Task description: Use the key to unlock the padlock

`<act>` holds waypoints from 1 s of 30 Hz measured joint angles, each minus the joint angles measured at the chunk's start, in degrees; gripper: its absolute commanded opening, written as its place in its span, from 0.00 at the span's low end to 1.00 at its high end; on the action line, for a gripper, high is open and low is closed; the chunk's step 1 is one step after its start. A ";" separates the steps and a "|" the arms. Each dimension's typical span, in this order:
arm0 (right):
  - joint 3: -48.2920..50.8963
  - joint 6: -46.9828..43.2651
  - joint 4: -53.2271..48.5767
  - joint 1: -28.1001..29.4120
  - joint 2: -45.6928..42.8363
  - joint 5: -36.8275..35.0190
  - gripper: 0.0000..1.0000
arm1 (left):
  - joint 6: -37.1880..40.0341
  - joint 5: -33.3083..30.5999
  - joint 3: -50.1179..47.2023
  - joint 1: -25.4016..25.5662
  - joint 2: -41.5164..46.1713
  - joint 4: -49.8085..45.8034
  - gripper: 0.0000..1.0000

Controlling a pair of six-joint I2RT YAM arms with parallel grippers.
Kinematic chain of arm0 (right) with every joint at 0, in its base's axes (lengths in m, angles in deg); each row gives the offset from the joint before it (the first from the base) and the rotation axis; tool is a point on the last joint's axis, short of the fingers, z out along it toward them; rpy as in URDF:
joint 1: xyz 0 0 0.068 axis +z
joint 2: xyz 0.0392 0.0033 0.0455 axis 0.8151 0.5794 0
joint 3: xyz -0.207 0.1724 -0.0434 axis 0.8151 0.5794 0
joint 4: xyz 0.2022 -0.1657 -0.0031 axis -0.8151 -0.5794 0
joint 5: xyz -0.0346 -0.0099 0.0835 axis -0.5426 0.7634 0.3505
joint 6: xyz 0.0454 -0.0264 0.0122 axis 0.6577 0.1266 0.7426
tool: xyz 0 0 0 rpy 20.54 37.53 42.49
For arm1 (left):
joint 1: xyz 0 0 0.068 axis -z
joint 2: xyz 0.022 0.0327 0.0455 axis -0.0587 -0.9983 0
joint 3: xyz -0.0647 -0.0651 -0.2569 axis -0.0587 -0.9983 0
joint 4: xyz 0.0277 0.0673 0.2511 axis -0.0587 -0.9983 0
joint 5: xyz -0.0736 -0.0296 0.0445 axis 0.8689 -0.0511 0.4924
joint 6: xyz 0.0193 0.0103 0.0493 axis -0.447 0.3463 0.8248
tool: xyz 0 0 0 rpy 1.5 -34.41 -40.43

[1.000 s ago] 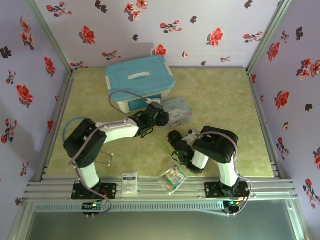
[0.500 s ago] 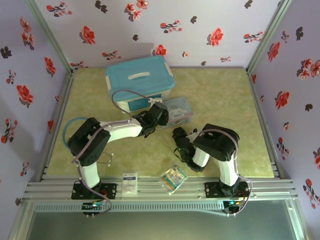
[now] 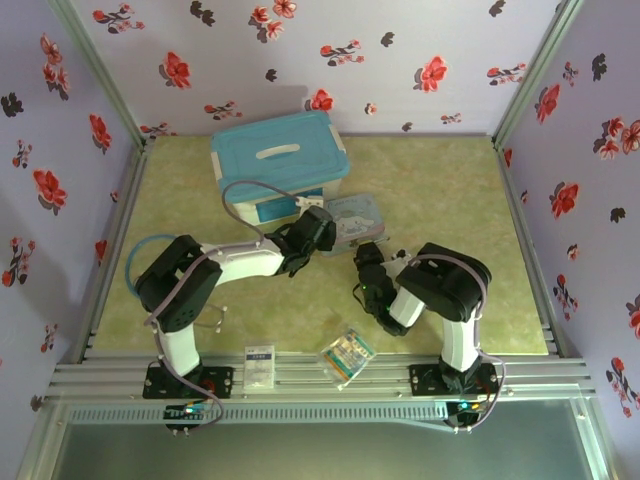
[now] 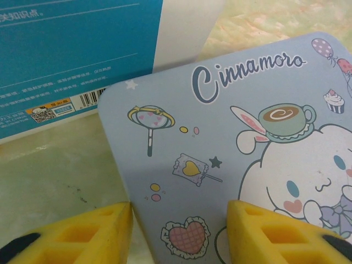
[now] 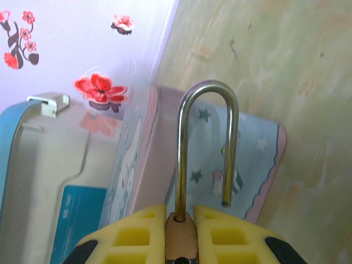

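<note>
Two grippers are nearing the tin (image 4: pixel 247 110), right gripper (image 5: pixel 180 212) pinching the padlock (image 5: pixel 181 239), shackle (image 5: pixel 209 88) sprung open, left gripper (image 4: pixel 180 212) half open; unlocking looks done.

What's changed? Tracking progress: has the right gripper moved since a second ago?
Yes: the right gripper moved away from the colourful packet at the near edge, slightly rightward.

back wall (image 3: pixel 330 60): lilac, red and dark flower decals | left wall (image 3: pixel 40 180) and right wall (image 3: pixel 590 200): same pattern | tabletop (image 3: pixel 450 180): pale green-yellow marbled sheet | aluminium rails (image 3: pixel 300 374): along its near edge, slimmer ones up both sides | light: soft, even
</note>
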 measured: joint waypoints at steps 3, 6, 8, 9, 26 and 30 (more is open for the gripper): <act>-0.35 -1.64 -1.09 -0.44 -1.66 0.46 0.00 | 0.02 0.00 -0.33 0.00 0.09 0.50 0.47; -0.22 -2.95 -5.11 -2.12 -6.80 3.65 0.00 | 0.02 0.07 -0.52 -0.13 0.26 0.68 0.47; -0.20 -3.34 -11.21 -5.73 -12.44 9.38 0.00 | 0.04 0.72 -1.01 -0.59 0.79 0.74 0.48; -0.26 -3.39 -15.45 -8.00 -15.61 12.85 0.00 | 0.04 1.25 -1.36 -0.96 1.11 0.74 0.49; -6.27 -25.35 -66.01 -31.41 -27.71 73.42 0.00 | 3.74 7.58 -1.68 -5.01 6.10 -8.04 0.56; -8.44 -29.40 -70.29 -32.98 -25.55 76.94 0.00 | 4.33 7.61 -2.16 -5.03 8.44 -10.64 0.56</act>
